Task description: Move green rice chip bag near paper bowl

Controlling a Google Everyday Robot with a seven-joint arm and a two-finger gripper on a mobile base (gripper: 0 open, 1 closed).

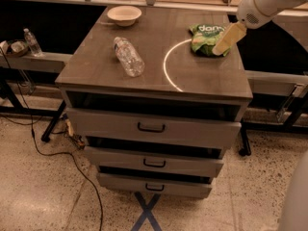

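Observation:
The green rice chip bag lies at the back right of the cabinet top, with white lettering along its top edge. The paper bowl sits at the back left of the same top, well apart from the bag. My gripper reaches in from the upper right on a white arm. Its tan tip rests over the bag's right edge.
A clear plastic water bottle lies on its side at the left middle of the cabinet top. A bright arc of light marks the top. Drawers are below, a small bottle stands on the left shelf, and cables cross the floor.

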